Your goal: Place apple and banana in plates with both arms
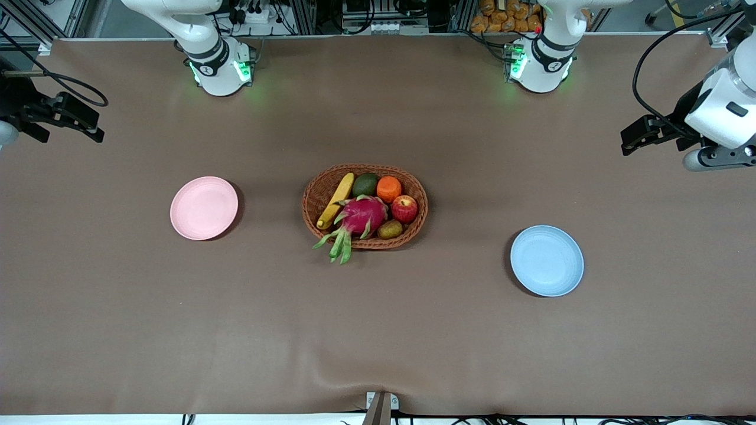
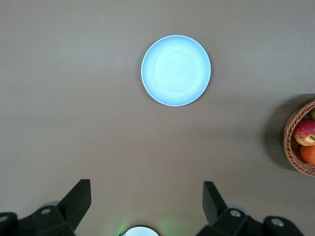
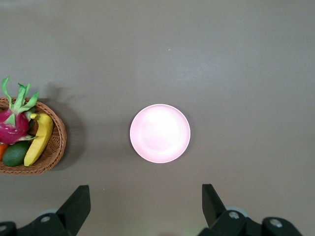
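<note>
The red apple and the yellow banana lie in a brown wicker basket at the table's middle. The pink plate lies empty toward the right arm's end. The blue plate lies empty toward the left arm's end, nearer the front camera. My left gripper hangs open and empty high over its end of the table; its wrist view shows the blue plate and the apple. My right gripper hangs open and empty over its end; its wrist view shows the pink plate and the banana.
The basket also holds a magenta dragon fruit, an orange, a green avocado and a brown kiwi. The arms' green-lit bases stand along the table's edge farthest from the front camera.
</note>
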`<state>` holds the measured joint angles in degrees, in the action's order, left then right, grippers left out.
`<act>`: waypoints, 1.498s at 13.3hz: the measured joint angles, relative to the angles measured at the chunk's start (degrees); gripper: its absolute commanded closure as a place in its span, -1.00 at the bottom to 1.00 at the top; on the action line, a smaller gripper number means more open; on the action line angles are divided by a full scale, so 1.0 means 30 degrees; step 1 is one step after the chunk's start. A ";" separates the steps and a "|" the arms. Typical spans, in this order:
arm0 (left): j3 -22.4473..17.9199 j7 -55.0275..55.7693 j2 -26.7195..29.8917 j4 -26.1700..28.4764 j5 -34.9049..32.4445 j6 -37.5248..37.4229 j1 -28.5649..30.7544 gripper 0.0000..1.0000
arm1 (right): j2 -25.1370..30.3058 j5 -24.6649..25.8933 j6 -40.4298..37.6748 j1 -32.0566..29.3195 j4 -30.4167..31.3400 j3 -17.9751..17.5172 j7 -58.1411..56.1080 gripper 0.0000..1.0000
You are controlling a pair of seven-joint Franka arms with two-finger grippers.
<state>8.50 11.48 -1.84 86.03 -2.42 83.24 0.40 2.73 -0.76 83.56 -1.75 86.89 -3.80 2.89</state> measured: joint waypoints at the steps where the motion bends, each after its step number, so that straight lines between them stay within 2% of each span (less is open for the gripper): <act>1: 0.0003 0.0000 -0.0021 0.0000 0.0000 0.0000 -0.0009 -1.00 | 0.0000 0.0000 0.0000 0.0000 0.0000 0.0000 0.0000 -1.00; 20: 0.0453 0.0681 -0.0180 -0.0003 0.0000 0.0028 -0.0125 -1.00 | 0.0000 -0.0009 -0.0127 0.0028 0.0000 -0.0013 -0.0001 -1.00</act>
<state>9.86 13.53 -2.38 86.02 -2.42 83.32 0.02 2.72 -0.79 83.18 -1.67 86.89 -3.84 2.89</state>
